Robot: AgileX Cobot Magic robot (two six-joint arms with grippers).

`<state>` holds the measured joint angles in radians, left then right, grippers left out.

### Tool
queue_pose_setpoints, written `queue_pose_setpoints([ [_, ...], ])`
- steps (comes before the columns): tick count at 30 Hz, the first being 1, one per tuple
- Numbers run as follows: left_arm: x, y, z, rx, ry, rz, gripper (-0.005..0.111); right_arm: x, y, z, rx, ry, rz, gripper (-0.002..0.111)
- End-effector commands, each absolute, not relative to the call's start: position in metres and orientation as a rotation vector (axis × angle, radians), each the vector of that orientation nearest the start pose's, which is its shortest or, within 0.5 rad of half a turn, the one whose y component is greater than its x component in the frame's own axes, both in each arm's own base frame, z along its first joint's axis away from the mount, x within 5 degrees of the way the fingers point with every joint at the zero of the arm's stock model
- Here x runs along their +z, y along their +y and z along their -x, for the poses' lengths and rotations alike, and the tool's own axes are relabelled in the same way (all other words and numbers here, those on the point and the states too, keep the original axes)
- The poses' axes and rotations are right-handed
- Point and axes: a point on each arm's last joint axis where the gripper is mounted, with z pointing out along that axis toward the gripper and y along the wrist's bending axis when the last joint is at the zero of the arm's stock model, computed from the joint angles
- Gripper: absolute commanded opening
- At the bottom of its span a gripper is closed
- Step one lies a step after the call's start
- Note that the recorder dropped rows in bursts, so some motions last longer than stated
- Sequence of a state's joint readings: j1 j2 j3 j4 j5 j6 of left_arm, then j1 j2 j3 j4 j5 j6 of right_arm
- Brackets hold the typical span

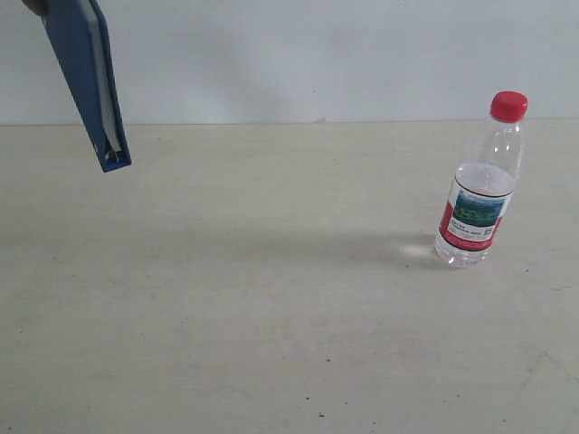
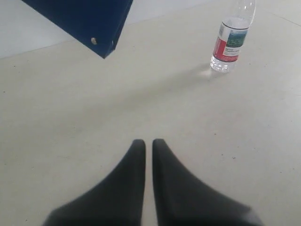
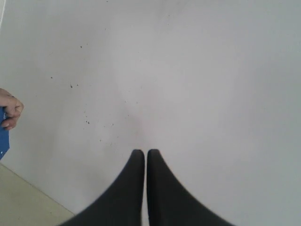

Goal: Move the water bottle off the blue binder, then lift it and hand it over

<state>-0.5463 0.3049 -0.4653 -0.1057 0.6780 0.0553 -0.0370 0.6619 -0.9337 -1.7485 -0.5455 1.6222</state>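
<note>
The water bottle point(image 1: 479, 185) stands upright on the table at the right, red cap on top; the left wrist view shows its lower part point(image 2: 230, 40) too. The blue binder point(image 1: 89, 77) hangs tilted in the air at the upper left, off the table, with white pages showing at its edge; its riveted corner point(image 2: 89, 21) is in the left wrist view. A person's hand point(image 3: 9, 109) holds a blue edge in the right wrist view. My left gripper point(image 2: 148, 142) is shut and empty above the bare table. My right gripper point(image 3: 145, 152) is shut and empty, facing the wall. Neither gripper shows in the exterior view.
The beige table point(image 1: 271, 316) runs back to a white wall point(image 1: 317, 54). The bottle casts a faint shadow toward the left. Small dark specks mark the wall point(image 3: 84, 115) in the right wrist view.
</note>
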Motion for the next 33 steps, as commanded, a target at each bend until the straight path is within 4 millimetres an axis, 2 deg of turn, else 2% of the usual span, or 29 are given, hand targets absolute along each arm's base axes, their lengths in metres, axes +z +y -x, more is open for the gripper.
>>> queue_pose_setpoints([
  [1, 0.289, -0.037, -0.049, -0.444, 1.945, -0.554, 0.004, 0.445, 0.042, -0.109, 0.190, 1.279, 0.522, 0.000],
  [6, 0.289, -0.031, -0.040, -0.453, 1.884, -0.531, 0.004, 0.433, 0.041, -0.114, 0.207, 1.319, 0.513, 0.000],
  [11, 0.278, -0.017, -0.026, -0.381, 1.697, -0.341, 0.004, 0.433, 0.043, -0.113, 0.247, 1.328, 0.513, 0.000],
  [12, 0.272, -0.016, -0.025, -0.368, 1.659, -0.312, 0.004, 0.432, 0.044, -0.113, 0.251, 1.328, 0.518, 0.000],
  [18, 0.229, -0.018, -0.048, -0.316, 1.566, -0.217, 0.004, 0.432, 0.046, -0.112, 0.271, 1.328, 0.538, 0.000],
  [20, 0.208, -0.018, -0.053, -0.310, 1.556, -0.206, 0.004, 0.432, 0.046, -0.111, 0.276, 1.330, 0.537, 0.000],
  [21, 0.208, -0.018, -0.053, -0.310, 1.533, -0.200, 0.004, 0.432, 0.046, -0.111, 0.280, 1.331, 0.537, 0.000],
  [23, 0.195, -0.019, -0.053, -0.297, 1.682, -0.224, 0.004, 0.432, 0.046, -0.111, 0.281, 1.330, 0.540, 0.000],
  [27, 0.186, -0.014, -0.053, -0.220, 1.785, -0.152, 0.004, 0.432, 0.046, -0.111, 0.272, 1.327, 0.545, 0.000],
  [31, 0.187, -0.008, -0.054, -0.139, 1.779, -0.051, 0.004, 0.433, 0.042, -0.113, 0.156, 1.297, 0.568, 0.000],
  [33, 0.187, -0.007, -0.054, -0.123, 1.777, -0.031, 0.004, 0.436, 0.033, -0.117, 0.055, 1.293, 0.484, 0.000],
])
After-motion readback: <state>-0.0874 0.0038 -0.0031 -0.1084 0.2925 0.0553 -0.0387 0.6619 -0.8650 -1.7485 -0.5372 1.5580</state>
